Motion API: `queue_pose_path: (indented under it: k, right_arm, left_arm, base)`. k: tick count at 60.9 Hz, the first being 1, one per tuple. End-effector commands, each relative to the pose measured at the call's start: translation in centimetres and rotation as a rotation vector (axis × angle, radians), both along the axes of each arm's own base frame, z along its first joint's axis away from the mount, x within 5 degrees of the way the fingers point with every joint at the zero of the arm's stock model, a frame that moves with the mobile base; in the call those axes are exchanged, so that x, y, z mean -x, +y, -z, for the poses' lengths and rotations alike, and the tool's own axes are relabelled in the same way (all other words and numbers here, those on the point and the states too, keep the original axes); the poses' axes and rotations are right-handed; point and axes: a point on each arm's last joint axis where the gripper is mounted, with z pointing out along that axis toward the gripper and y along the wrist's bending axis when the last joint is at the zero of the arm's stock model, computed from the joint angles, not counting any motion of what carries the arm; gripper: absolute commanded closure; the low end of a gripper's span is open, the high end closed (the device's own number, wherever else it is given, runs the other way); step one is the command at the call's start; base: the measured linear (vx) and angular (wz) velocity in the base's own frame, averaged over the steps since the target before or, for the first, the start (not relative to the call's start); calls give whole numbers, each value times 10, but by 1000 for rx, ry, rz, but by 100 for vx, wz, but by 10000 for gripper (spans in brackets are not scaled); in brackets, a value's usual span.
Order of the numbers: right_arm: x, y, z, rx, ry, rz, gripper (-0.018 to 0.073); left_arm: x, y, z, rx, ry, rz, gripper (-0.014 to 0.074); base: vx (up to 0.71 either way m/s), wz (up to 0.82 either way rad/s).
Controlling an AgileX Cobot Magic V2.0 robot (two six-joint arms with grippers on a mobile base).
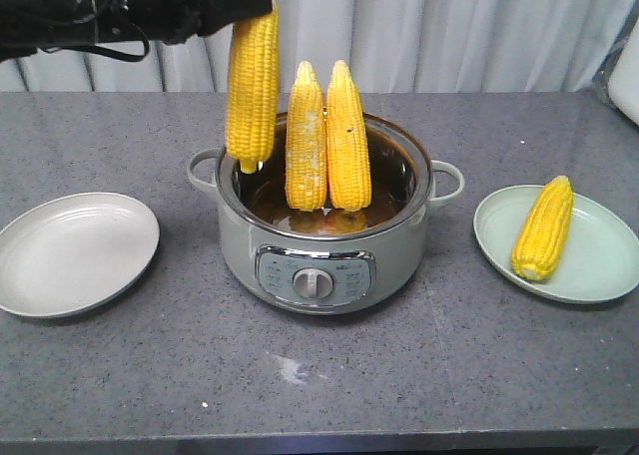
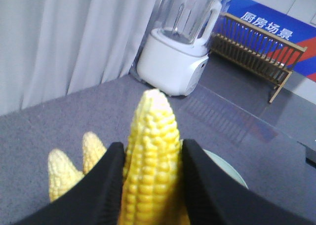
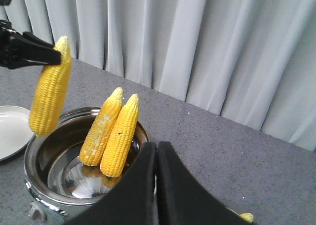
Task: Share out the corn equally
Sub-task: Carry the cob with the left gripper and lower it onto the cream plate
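Four husked, bright yellow cobs, each tapered to a point. The hanging cob (image 1: 253, 76) is upright, point up, pinched near its tip by the left claw (image 2: 153, 148), its blunt end just above the pot (image 1: 399, 245) at its left rim. The patchy cob (image 1: 306, 141), marked with whitish spots, and the plain cob (image 1: 348, 136) stand touching inside the pot, points up. The fourth cob (image 1: 543, 227) lies on the pale green plate (image 1: 599, 290).

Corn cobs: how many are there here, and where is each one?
4. One cob hangs in the left gripper above the pot. Two stand upright inside the pot. One lies on the green plate. None seems hidden.
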Motion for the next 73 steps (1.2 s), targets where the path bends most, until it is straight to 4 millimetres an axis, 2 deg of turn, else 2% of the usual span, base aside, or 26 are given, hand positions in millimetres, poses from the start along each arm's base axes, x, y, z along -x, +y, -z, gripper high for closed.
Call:
queue_pose_path:
  k: [1,9,16,21,29,40,52,60,73]
  right_arm:
    - [8,5,-7,-7,-24,-30,564]
    - [8,5,-7,-7,-24,-30,564]
    - [8,5,-7,-7,-24,-30,564]
    - [8,5,-7,-7,-24,-30,564]
    - [8,5,-7,-7,-24,-30,564]
    - [8,5,-7,-7,-24,-30,564]
    - [8,5,-7,-8,-25,-30,564]
    - [8,5,-7,-9,-25,-31,564]
    - [8,5,-7,-9,-25,-31,564]
  left_arm:
    - [39,12,-56,6,-147,-7,605]
    - [66,28,-84,6,-219,-9,605]
    - [86,43,-99,-8,-261,-8,605]
    - [94,56,-104,-25,-272,-6,605]
    - [93,79,-98,-68,-256,-5,605]
    - [84,127,-69,-83,-135,-81,605]
    - [77,175,-18,-40,43,-238,605]
    - [71,192,21,-24,130,-368,605]
    - [66,201,74,-6,272,-483,605]
  base:
    - [0,0]
    - [0,0]
    - [0,0]
    - [0,0]
    - [0,0]
    - [0,0]
    - [0,0]
    - [0,0]
    - [0,0]
